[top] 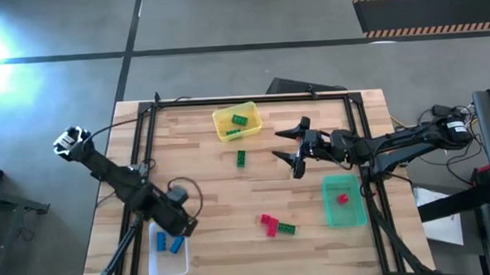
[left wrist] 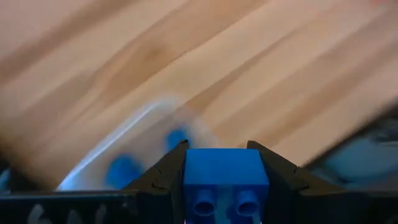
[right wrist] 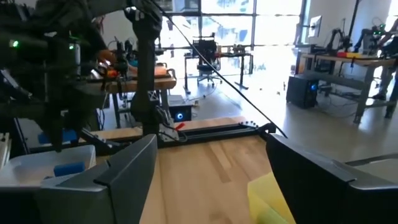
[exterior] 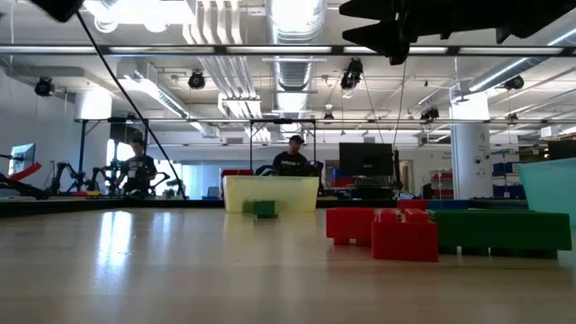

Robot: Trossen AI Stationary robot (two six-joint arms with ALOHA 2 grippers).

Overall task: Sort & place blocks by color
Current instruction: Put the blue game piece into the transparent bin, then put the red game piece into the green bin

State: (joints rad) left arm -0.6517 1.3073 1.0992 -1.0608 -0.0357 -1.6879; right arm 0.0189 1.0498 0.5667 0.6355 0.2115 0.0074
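Note:
My left gripper (top: pixel 182 226) is shut on a blue block (left wrist: pixel 225 180) at the table's near left, over the far edge of the clear bin (top: pixel 167 250). Two blue blocks (top: pixel 177 244) lie in that bin. My right gripper (top: pixel 293 149) hangs open with nothing in it at mid-table, right of the yellow bin (top: pixel 236 123), which has green blocks (top: pixel 239 119) in it. One green block (top: pixel 241 157) lies flat on the wood. Red blocks (top: pixel 269 223) and a green one (top: pixel 287 228) lie near the front. One red block (top: pixel 343 199) sits in the green bin (top: pixel 344 214). My left gripper pinches the blue block by two opposite side walls (left wrist: pixel 188 186) between its two fingers (left wrist: pixel 165 174). The fingers point steeply down from above. The block's studs (left wrist: pixel 239 202) face back toward the wrist. It is lifted clear, above the wood and the clear bin's edge (left wrist: pixel 134 124).
Black rails (top: pixel 252 98) frame the table's far and side edges. In the low view the red blocks (exterior: pixel 387 229) and the green block (exterior: pixel 495 229) stand close in front, with the yellow bin (exterior: pixel 270 193) farther back. Bare wood lies between the bins at mid-table.

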